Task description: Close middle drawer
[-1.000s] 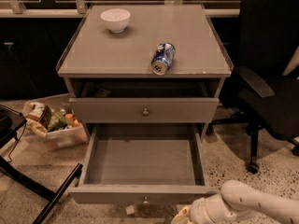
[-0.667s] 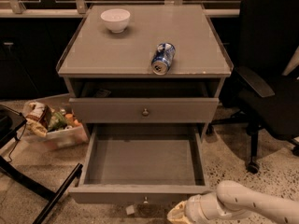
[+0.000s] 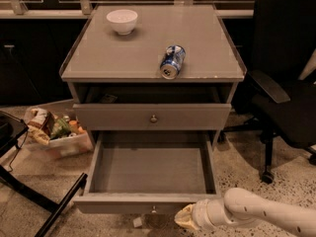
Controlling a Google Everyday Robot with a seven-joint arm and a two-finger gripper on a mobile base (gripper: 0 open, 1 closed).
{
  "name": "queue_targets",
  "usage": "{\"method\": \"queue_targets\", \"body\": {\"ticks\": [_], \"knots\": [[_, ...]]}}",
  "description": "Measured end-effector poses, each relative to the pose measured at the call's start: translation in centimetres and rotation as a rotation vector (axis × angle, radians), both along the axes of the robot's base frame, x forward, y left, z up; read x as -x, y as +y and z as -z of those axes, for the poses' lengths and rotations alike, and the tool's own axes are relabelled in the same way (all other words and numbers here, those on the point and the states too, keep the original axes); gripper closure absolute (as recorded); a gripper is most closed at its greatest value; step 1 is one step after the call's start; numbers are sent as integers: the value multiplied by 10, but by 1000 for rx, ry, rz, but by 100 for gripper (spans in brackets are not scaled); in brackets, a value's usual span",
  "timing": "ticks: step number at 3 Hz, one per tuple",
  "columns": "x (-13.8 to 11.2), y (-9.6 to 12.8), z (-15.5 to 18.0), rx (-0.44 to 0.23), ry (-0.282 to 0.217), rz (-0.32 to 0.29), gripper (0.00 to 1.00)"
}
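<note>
Gripper (image 3: 184, 217) shifted left, beside middle drawer (image 3: 148, 172) front

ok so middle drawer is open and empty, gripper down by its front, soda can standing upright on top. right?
No: the soda can lies on its side on the cabinet top, not upright; the camera view shows it. The middle drawer is open and empty, with the gripper low by its front.
</note>
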State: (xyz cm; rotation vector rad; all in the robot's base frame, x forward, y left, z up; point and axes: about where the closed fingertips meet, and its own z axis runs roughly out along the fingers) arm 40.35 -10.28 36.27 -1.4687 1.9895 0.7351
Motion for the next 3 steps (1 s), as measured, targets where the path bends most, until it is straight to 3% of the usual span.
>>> {"method": "queue_targets", "body": {"ticks": [3], "knots": [[-31,5,-2,48,-71,44,11]]}}
